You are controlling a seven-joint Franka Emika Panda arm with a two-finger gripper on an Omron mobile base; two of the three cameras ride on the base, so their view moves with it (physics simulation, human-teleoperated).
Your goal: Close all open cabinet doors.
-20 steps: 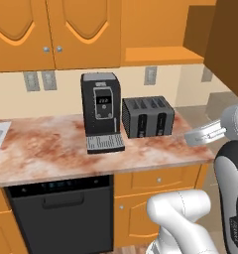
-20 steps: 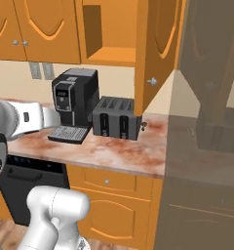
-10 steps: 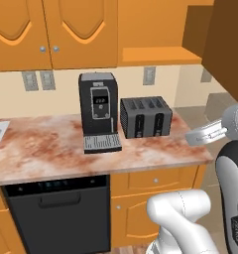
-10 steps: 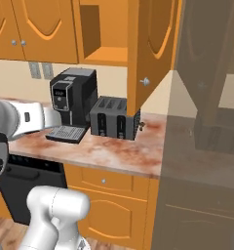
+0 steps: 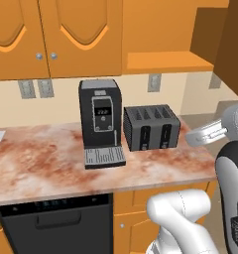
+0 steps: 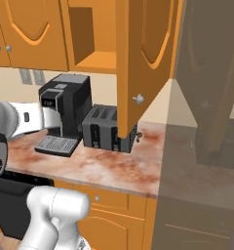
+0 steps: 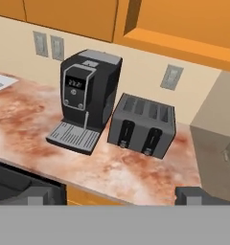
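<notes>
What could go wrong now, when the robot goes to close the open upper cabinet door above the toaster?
1. The open cabinet door stands edge-out over the counter, and its lower corner hangs close over the toaster. A careless push may knock the toaster.
2. The gripper is well above the counter, about level with the door's lower part. Moving in, the arm might hit the door's bottom edge.
3. The knob is small, so pushing there may slip.

I see one door (image 6: 146,58) swung wide open above the counter's right end; two doors (image 5: 56,34) stand shut.
</notes>
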